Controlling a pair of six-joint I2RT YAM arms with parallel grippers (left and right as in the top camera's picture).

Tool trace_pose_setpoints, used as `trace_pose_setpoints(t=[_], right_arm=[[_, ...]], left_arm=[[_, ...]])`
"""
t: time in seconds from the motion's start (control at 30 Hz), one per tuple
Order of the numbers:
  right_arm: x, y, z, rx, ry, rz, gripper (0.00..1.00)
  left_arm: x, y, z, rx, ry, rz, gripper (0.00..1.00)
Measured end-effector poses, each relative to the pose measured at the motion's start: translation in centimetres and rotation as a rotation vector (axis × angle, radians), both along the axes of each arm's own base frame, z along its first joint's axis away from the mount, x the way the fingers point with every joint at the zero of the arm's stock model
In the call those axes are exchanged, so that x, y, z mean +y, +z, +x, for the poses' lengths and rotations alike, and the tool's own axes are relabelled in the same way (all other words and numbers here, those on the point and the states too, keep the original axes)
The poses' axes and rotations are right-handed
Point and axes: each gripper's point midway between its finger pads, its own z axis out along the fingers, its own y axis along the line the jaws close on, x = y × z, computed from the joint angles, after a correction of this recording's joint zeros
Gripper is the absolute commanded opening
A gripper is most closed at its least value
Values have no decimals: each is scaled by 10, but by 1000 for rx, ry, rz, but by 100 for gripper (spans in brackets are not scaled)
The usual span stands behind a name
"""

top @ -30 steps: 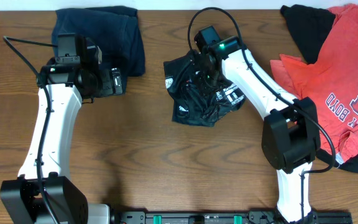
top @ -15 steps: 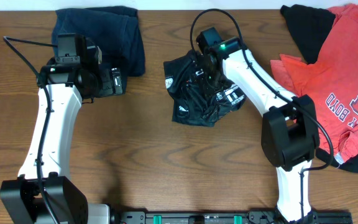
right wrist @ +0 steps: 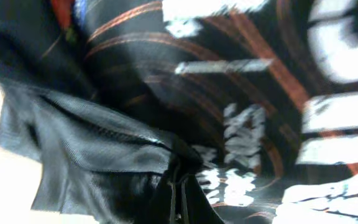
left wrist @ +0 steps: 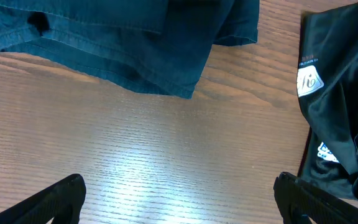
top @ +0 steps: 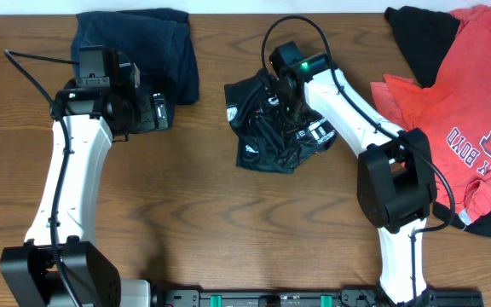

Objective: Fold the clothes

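At table centre the right gripper (top: 278, 95) pinched the black shirt (top: 262, 141), a crumpled heap lying slantwise from far left to near right; its white logos were not readable. Left of it, the left gripper (left wrist: 182, 202) hung wide open above the bare wooden table (top: 211, 230). At the far right edge, the red T-shirt (top: 463, 111) showed "BOYD".

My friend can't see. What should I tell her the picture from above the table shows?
The right arm's fingers are down on a crumpled black shiny shirt on the wooden table. The left arm's fingers sit beside a dark blue garment; a red T-shirt lies at the right edge.
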Motion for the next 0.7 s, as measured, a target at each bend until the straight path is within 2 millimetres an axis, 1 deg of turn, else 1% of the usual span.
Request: trace_pose_setpoints(t=[0.1, 0.17, 0.23, 0.3, 0.4, 0.57, 0.63, 0.67, 0.7], right_arm=[[4, 4, -15, 62, 15, 28, 1], [6, 10, -25, 89, 24, 40, 1], [11, 20, -36, 104, 42, 47, 1], [18, 29, -47, 109, 68, 54, 1], [33, 41, -70, 130, 121, 54, 1], [49, 44, -101, 187, 186, 29, 1], [53, 45, -110, 200, 200, 20, 1], [55, 45, -113, 205, 204, 15, 5], [56, 45, -116, 211, 205, 12, 17]], left_arm=[[0, 0, 0, 0, 0, 0, 98], [0, 0, 0, 0, 0, 0, 98], [0, 0, 0, 0, 0, 0, 98], [0, 0, 0, 0, 0, 0, 98], [0, 0, 0, 0, 0, 0, 98], [0, 0, 0, -1, 0, 0, 98], [0, 0, 0, -1, 0, 0, 98], [0, 0, 0, -1, 0, 0, 98], [0, 0, 0, -1, 0, 0, 98]])
